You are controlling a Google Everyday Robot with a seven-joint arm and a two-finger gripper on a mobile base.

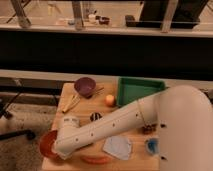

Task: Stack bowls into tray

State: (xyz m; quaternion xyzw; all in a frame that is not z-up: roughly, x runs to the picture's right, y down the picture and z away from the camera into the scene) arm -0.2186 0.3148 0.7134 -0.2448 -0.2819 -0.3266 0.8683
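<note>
No text, label, brand or number was readable on anything. The hand (57, 151) was low at the bench's (85, 107) near-left corner, right at the orange-red bowl (46, 144).

tabletop (83, 107): pale wood, matt | tray (137, 90): green plastic, smooth | purple bowl (84, 85): glossy plastic | orange-red bowl (47, 145): plastic, perhaps glossy | arm (116, 125): smooth white casing | tool (59, 150): by orange-red bowl

Three bowls (84, 85) (48, 144) (151, 146), one tray (141, 80).
</note>
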